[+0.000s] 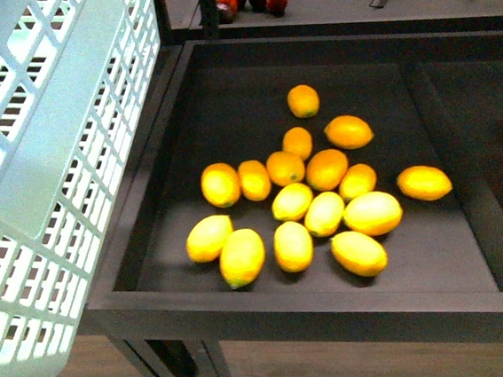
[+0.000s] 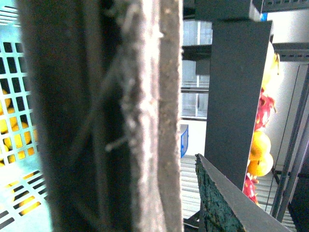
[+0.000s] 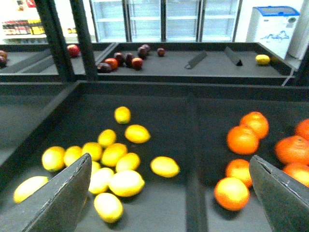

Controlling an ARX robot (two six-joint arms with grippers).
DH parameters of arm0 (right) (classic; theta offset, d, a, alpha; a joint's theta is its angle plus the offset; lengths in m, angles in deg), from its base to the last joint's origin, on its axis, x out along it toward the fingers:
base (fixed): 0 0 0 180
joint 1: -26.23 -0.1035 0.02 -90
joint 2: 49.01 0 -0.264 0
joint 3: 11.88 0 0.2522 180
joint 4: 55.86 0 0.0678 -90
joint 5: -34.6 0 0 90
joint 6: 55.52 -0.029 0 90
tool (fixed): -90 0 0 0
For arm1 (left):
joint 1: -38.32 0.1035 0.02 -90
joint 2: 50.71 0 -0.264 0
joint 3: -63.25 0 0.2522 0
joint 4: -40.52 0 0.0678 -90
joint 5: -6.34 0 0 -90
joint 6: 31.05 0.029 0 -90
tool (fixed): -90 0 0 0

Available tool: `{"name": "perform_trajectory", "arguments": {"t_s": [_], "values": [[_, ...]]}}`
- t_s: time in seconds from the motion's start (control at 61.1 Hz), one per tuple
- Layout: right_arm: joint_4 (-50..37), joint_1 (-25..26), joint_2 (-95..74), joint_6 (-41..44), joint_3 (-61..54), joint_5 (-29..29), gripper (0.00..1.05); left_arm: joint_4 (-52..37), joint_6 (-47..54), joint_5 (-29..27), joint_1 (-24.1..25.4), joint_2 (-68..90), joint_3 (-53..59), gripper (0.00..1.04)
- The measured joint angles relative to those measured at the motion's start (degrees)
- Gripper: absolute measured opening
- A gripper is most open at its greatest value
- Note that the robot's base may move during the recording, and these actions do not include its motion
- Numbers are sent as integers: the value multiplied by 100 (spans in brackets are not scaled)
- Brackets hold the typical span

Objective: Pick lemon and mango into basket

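The pale teal slotted basket (image 1: 45, 173) hangs tilted at the left of the front view, beside the dark bin. In the left wrist view my left gripper (image 2: 145, 159) is shut on the basket's grey-brown handle (image 2: 140, 96), and one finger (image 2: 227, 208) shows. The teal wall (image 2: 19, 203) lies behind it. Several plump yellow lemons (image 1: 293, 202) lie loose in the bin. In the right wrist view my right gripper (image 3: 170, 157) is open and empty above the lemons (image 3: 126, 182), over the divider. I see no fruit that I can tell is the mango.
The bin's raised front rim (image 1: 317, 311) and a divider (image 3: 190, 145) bound the lemons. Oranges (image 3: 243, 140) fill the compartment to the right. Red fruits (image 3: 120, 60) and one lone yellow fruit (image 3: 262, 59) sit on the back shelf, with two slanted dividers (image 3: 231, 54).
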Motion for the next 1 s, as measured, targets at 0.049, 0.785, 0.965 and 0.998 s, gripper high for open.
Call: {"name": "perform_trajectory", "arguments": {"t_s": [0.049,0.785,0.965,0.998], "values": [[0,2,0,0,0,-2,96,0,2,2,2,0,0,29],[2,0,-2,0,0,2,96,0,-2,4,2,7,0,29],[2,2,-2,2,0,-42,96,0,20,-57,55,15,0,29],[2,2,-2,2,0,-39,96,0,42,-129,63,13,0,29]]}}
